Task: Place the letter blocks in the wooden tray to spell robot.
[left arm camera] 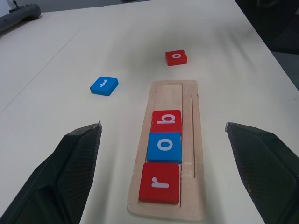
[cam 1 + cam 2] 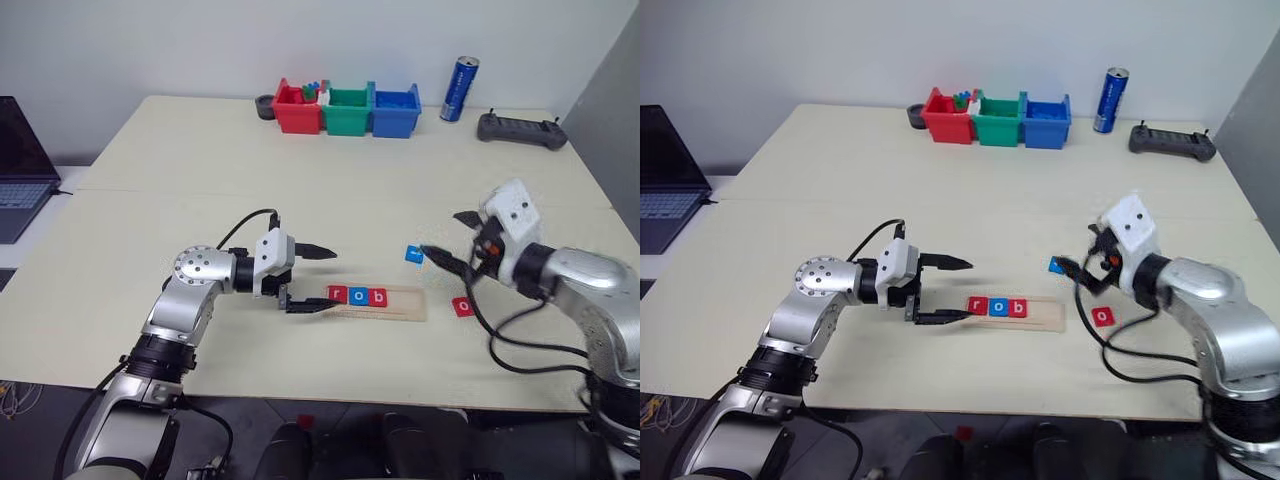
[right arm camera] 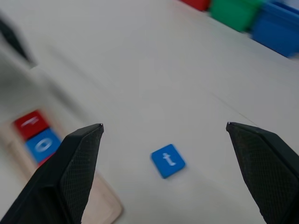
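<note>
The scene is viewed from above and behind both arms by the two head cameras, facing forward and down across the pale table (image 2: 330,180) to the row of red, green and blue plastic bins (image 2: 348,110) at its far edge. The long pale wooden tray (image 1: 187,154) is seen from close and low by the left wrist camera, looking along its length. The small blue square tile marked t (image 3: 167,160), shared by all views, is looked down on closely by the right wrist camera.

Five letter blocks (image 1: 164,146): three red, two blue. One wooden tray (image 1: 188,94). Three bins (image 2: 347,110). One can (image 2: 460,89).
</note>
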{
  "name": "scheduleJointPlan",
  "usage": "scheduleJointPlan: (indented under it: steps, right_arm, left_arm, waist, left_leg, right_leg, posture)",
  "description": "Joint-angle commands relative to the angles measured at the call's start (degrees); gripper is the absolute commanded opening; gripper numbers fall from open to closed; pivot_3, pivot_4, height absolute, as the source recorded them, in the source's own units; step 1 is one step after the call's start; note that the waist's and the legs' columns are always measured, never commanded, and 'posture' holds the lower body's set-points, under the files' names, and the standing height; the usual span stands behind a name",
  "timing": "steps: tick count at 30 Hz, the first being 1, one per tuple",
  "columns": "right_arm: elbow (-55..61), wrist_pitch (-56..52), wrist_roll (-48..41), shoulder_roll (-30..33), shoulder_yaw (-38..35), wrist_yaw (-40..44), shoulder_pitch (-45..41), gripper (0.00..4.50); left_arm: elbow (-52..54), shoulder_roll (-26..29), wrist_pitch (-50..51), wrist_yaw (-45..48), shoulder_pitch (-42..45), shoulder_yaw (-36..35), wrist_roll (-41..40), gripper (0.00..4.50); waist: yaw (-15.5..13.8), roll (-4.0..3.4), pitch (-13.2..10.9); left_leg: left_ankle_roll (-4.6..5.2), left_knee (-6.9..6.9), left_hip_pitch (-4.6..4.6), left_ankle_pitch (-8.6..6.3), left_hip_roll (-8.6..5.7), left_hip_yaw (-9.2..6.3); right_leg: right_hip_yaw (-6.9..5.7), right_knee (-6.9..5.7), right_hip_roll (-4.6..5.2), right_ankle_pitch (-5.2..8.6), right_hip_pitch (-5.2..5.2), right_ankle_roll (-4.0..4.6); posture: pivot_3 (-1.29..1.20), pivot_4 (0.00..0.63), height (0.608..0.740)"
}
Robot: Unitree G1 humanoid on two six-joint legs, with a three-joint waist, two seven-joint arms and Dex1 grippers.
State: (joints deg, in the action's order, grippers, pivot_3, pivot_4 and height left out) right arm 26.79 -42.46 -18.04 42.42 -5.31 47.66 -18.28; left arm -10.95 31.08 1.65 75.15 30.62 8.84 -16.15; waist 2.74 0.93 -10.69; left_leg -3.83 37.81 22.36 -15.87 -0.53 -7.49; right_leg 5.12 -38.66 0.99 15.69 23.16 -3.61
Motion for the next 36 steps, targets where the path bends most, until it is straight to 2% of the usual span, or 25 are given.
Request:
scheduleJointPlan:
  steps: [1,5,12,23,31,34,36]
  right_arm:
    - [-10.9,22.0,2.7,4.8,2.4,13.5,3.0,4.48]
    - [-22.2,34.1,4.5,7.4,5.5,21.5,1.6,4.48]
    - [-31.3,39.8,5.3,9.4,9.9,30.5,-1.3,4.48]
    - [-44.6,48.0,10.3,7.2,14.2,33.2,-7.8,4.48]
    - [-50.9,48.7,11.4,7.0,15.1,34.9,-10.1,4.48]
    - [-53.1,50.7,12.2,7.2,15.1,35.1,-10.6,3.9]
    - [-54.1,51.1,12.1,6.9,14.9,34.9,-11.3,3.2]
  left_arm:
    - [0.7,-0.6,-1.1,0.4,1.2,0.4,0.0,4.5]
    - [1.9,-0.6,-0.6,0.6,0.4,0.4,-0.3,4.5]
    - [3.5,-0.2,0.1,0.6,-0.3,0.1,-0.5,4.5]
    - [5.4,0.0,1.5,0.0,-1.1,0.0,-0.6,4.5]
    - [5.4,-0.2,1.7,-0.4,-1.0,0.0,-0.5,4.5]
    - [5.8,0.0,1.8,-0.6,-1.4,-0.1,-0.6,4.5]
    - [5.8,0.0,1.7,-0.8,-1.5,-0.1,-0.6,4.5]
  waist:
    - [0.2,0.03,0.0]
    - [0.8,0.04,0.0]
    - [1.0,0.04,0.0]
    - [0.7,0.04,0.0]
    - [0.6,0.04,0.0]
    - [0.6,0.04,0.0]
    - [0.6,0.04,0.0]
  left_leg:
    - [0.0,0.02,0.0,0.0,-0.01,0.02]
    - [0.0,0.06,-0.11,0.0,0.01,0.05]
    - [-0.01,0.06,-0.25,0.01,0.06,0.12]
    - [-0.01,0.07,-0.27,0.01,0.05,0.15]
    - [-0.02,0.08,-0.28,0.01,0.04,0.16]
    - [-0.01,0.08,-0.28,0.01,0.04,0.15]
    - [-0.01,0.08,-0.3,0.01,0.04,0.18]
  right_leg:
    - [0.01,0.0,0.01,0.0,0.0,0.0]
    - [0.05,-0.21,0.01,-0.01,0.02,0.0]
    - [0.17,-0.3,-0.05,-0.01,0.0,0.01]
    - [0.2,-0.3,-0.03,-0.01,0.0,0.01]
    - [0.22,-0.3,-0.01,-0.02,0.0,0.02]
    - [0.22,-0.3,-0.01,-0.02,-0.01,0.02]
    - [0.24,-0.3,0.0,-0.02,-0.02,0.02]
  posture:
    - [0.0,0.15,0.74]
    - [0.0,0.15,0.74]
    - [0.0,0.15,0.74]
    - [0.0,0.15,0.74]
    - [0.0,0.15,0.74]
    - [0.0,0.15,0.74]
    - [0.0,0.15,0.74]
